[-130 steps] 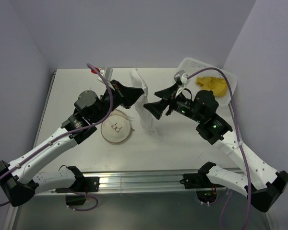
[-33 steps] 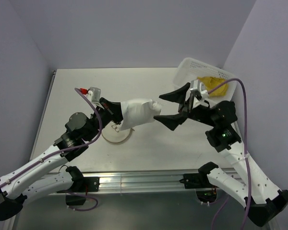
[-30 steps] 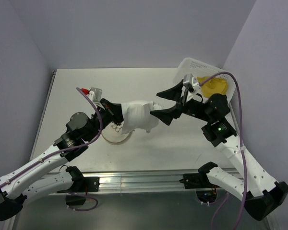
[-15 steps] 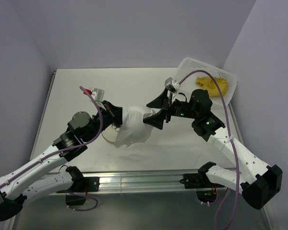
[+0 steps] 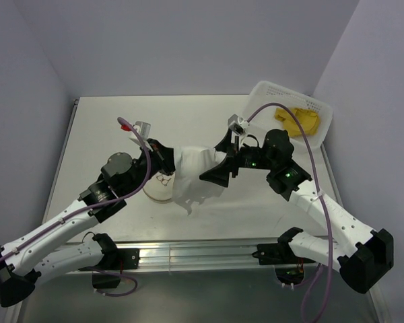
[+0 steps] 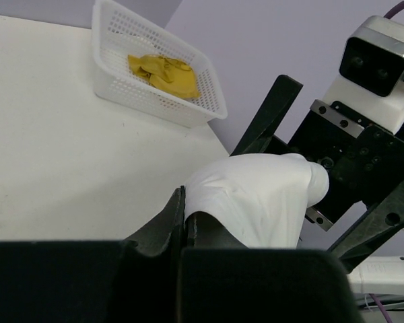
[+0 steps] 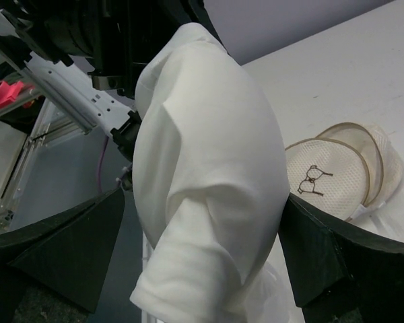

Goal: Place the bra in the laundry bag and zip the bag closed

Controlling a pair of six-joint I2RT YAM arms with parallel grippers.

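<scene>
The mustard-yellow bra (image 5: 297, 120) lies in the white basket at the back right, far from both grippers; it also shows in the left wrist view (image 6: 161, 70). The round cream mesh laundry bag (image 5: 158, 185) lies flat on the table, lid and zip pulls up, also in the right wrist view (image 7: 323, 178). My left gripper (image 5: 170, 158) is shut on a white fabric garment (image 5: 192, 173) and holds it above the bag's right edge. My right gripper (image 5: 215, 161) is open, its jaws on either side of that white garment (image 7: 209, 182).
The white perforated basket (image 5: 259, 91) stands at the back right corner against the wall. The two arms meet over the table's middle. The white garment hangs down to the table right of the bag.
My right gripper has moved a little toward the front and now straddles the white garment. My left gripper still holds it; the garment has dropped and hangs lower.
</scene>
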